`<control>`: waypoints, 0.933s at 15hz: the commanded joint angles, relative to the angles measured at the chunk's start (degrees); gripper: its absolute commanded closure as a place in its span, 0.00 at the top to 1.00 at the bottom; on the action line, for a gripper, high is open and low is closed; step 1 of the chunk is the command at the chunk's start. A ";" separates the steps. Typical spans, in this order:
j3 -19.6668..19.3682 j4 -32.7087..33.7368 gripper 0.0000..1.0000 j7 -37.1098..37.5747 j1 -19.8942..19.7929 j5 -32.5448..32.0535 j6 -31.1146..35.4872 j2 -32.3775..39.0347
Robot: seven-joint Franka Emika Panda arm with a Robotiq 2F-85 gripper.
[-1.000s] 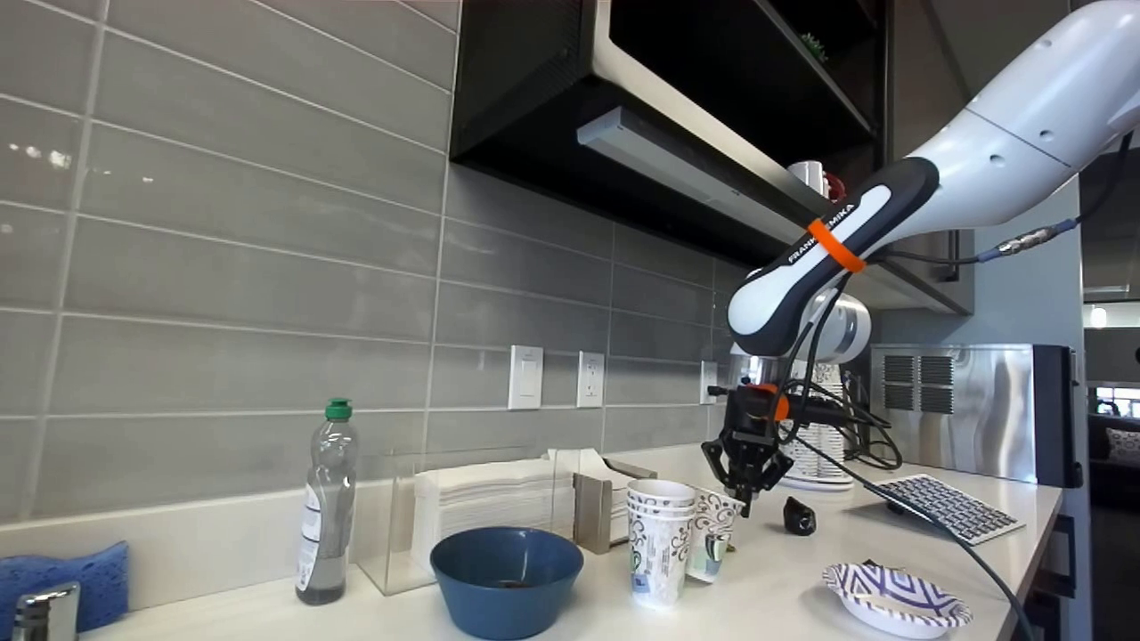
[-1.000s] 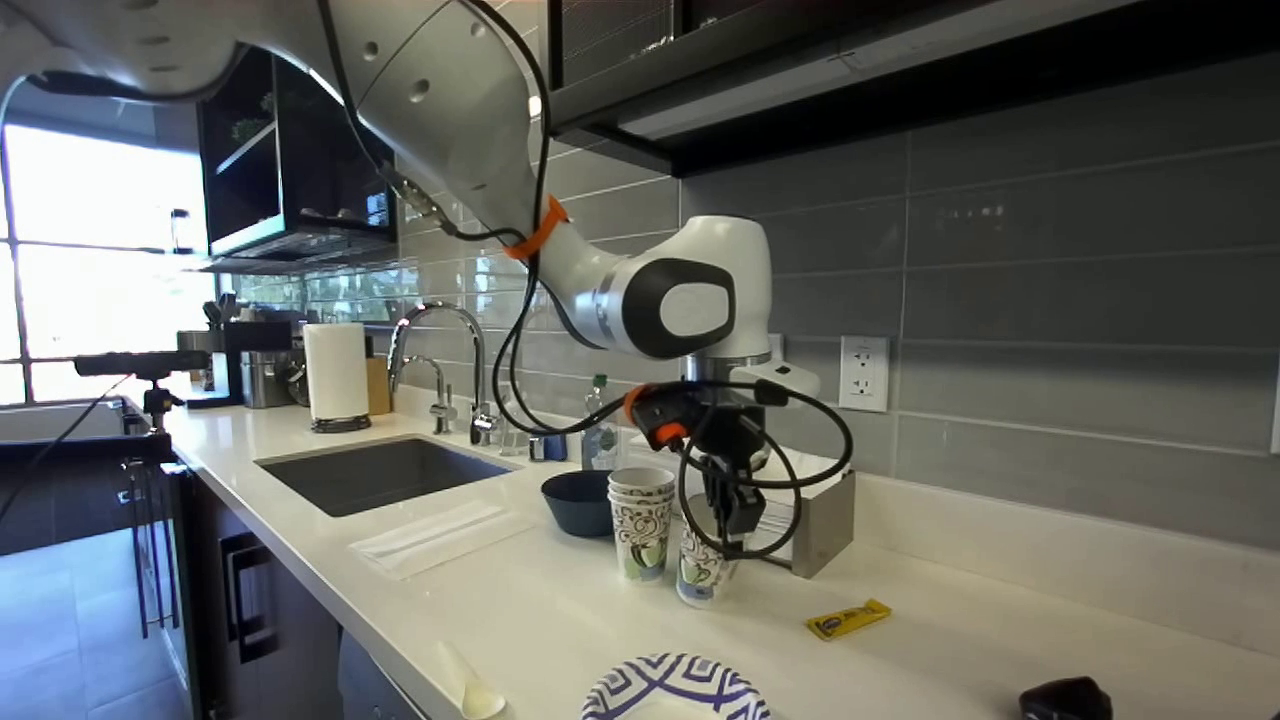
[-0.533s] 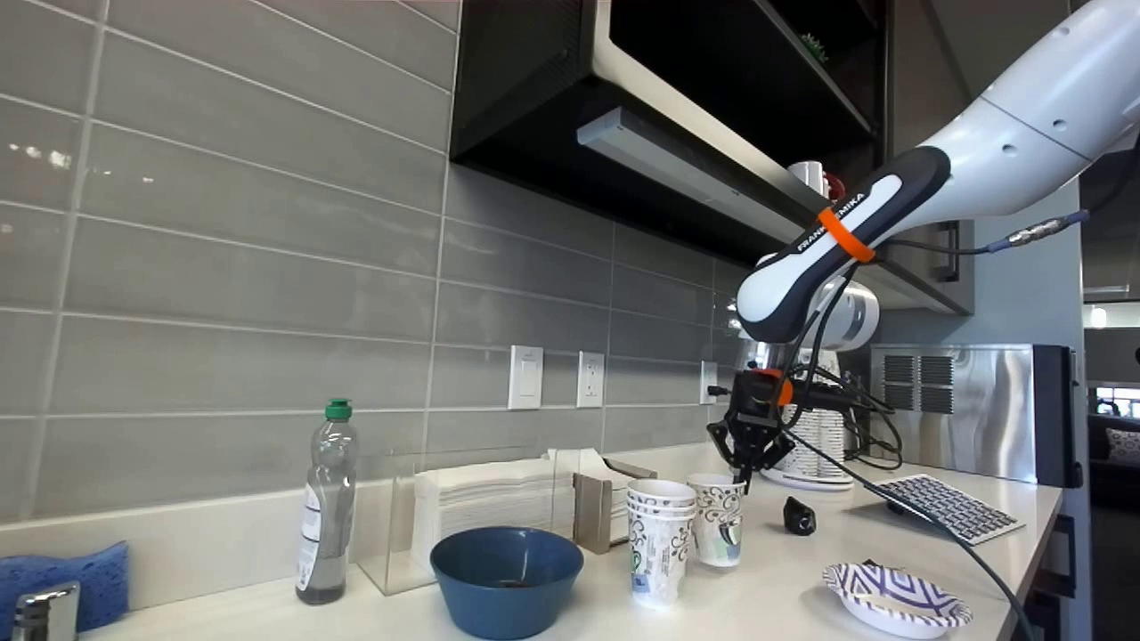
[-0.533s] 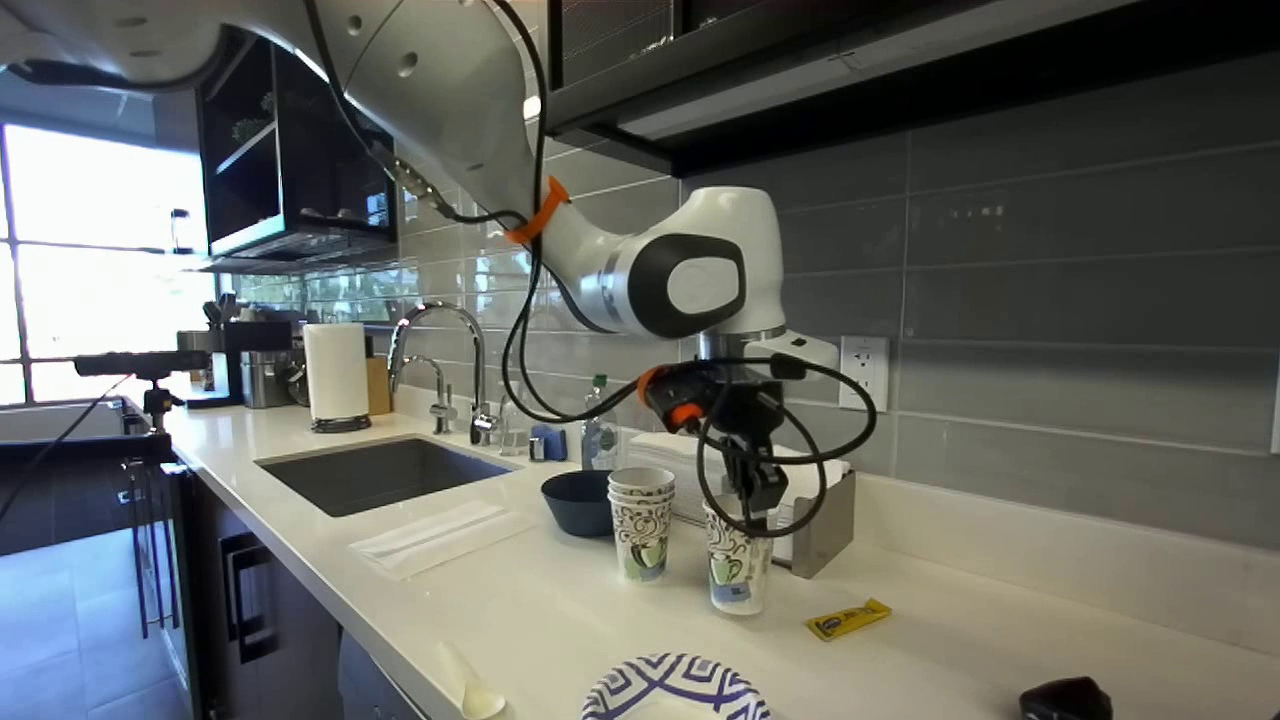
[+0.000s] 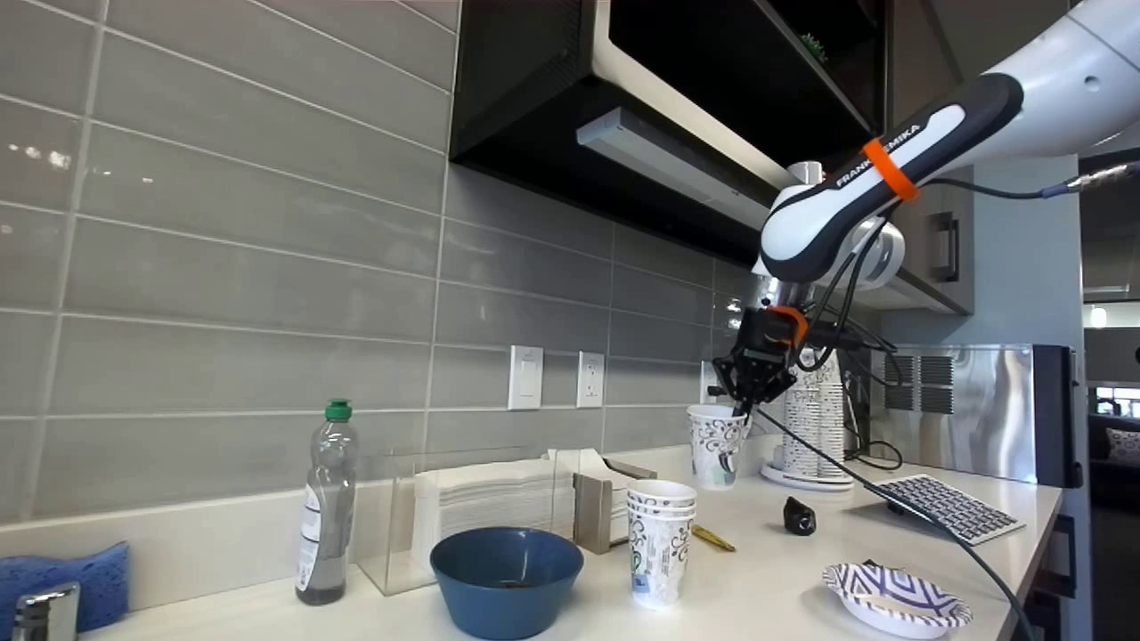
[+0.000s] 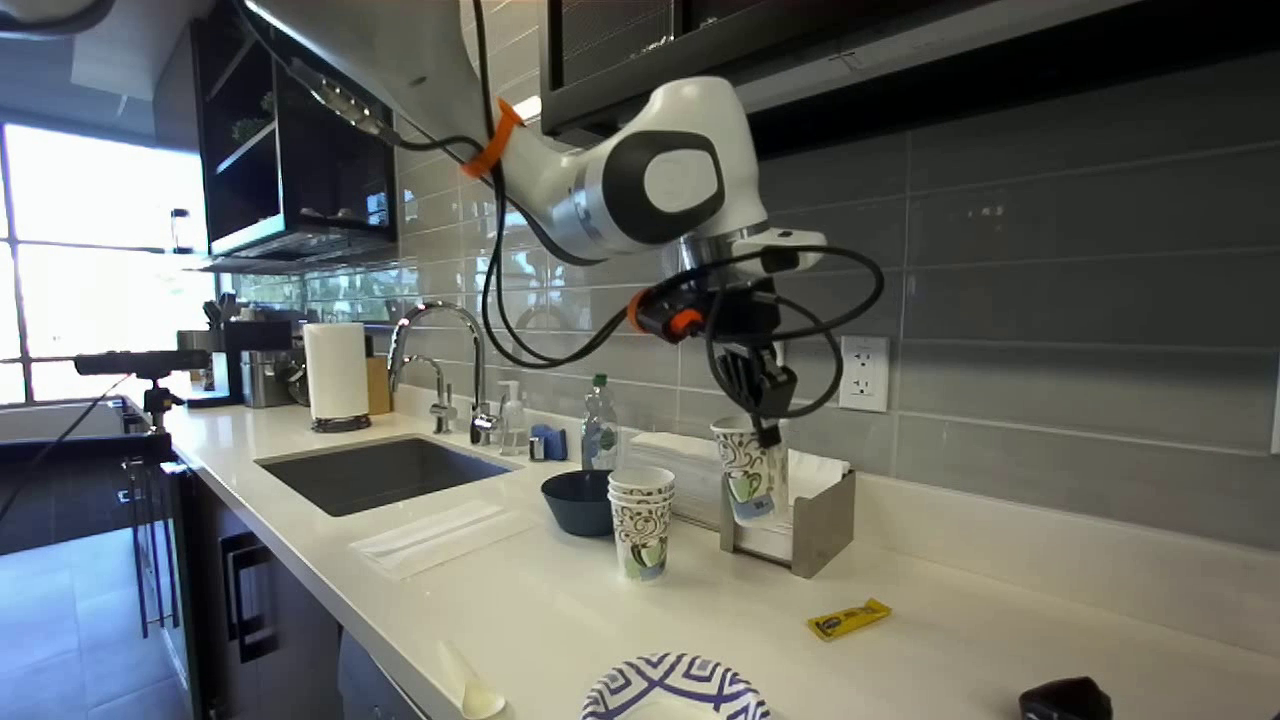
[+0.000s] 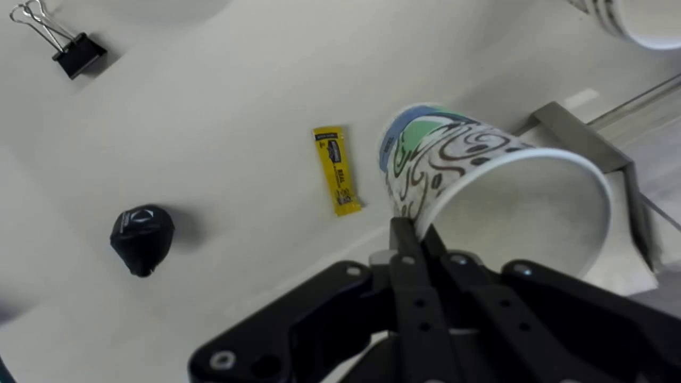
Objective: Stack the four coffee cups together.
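Note:
One white patterned coffee cup (image 5: 715, 452) hangs above the counter, mouth up and slightly tilted, in both exterior views. My gripper (image 7: 418, 229) is shut on its rim, one finger outside the wall and one inside. Apart from it, nearer the blue bowl, a nested stack of coffee cups (image 6: 641, 540) stands upright on the counter, three rims showing. In the wrist view only part of this stack (image 7: 652, 24) appears, at the top right corner. The held cup (image 7: 452, 154) looks empty inside.
Beside the stack is a blue bowl (image 5: 506, 588), with a plastic bottle (image 5: 325, 525) farther along. A napkin holder (image 6: 825, 525) stands behind the held cup. A yellow packet (image 7: 338, 170), a black object (image 7: 142, 239) and a patterned dish (image 5: 895, 605) lie on the counter. A cabinet (image 5: 712, 98) overhangs.
One second ago the cup leaned beside the stack with the gripper at its rim. It then came upright and away from the stack, and now it has risen with the gripper well off the counter.

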 commanded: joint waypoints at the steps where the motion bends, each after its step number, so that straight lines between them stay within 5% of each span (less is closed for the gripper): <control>1: 2.37 -2.12 0.01 -2.45 0.34 -0.76 0.08 -5.96; 14: 7.20 -1.04 0.01 -15.82 4.82 6.00 -6.92 -7.94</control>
